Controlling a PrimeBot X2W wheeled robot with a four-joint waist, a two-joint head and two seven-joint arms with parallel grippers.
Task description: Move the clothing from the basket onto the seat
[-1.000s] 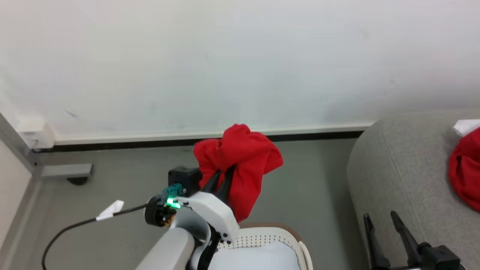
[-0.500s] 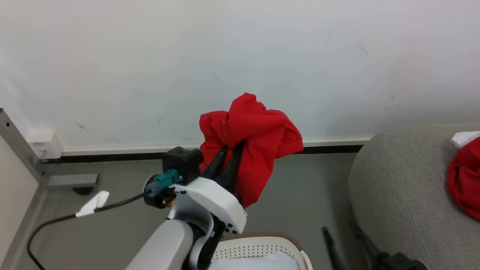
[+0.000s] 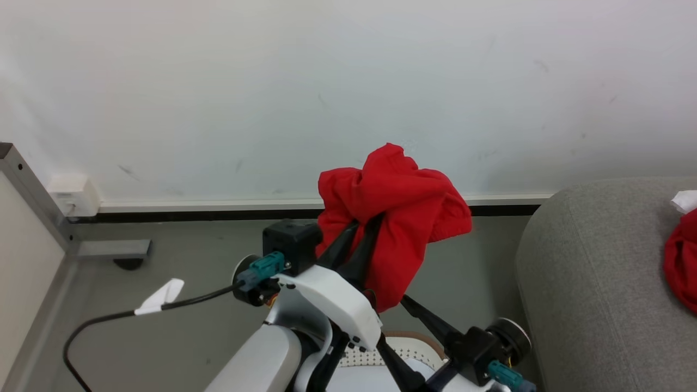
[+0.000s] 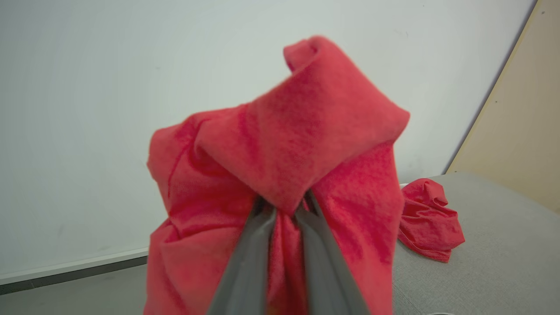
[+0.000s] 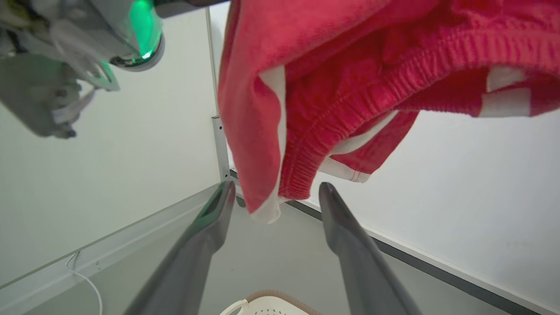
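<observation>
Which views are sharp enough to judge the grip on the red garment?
Head view: even light, sharp; the red garment in the left hand reads clearly. Left wrist view: garment close to the lens and soft, fingers blurred. Right wrist view: hem slightly soft, green light glowing top left.

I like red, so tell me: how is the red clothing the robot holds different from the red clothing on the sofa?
The held clothing hangs in the air, pinched in the shut left gripper; the sofa clothing lies on the grey seat. The held clothing drapes downward around the gripper; the sofa clothing sits in a crumpled heap. Both are bright red, soft fabric.
</observation>
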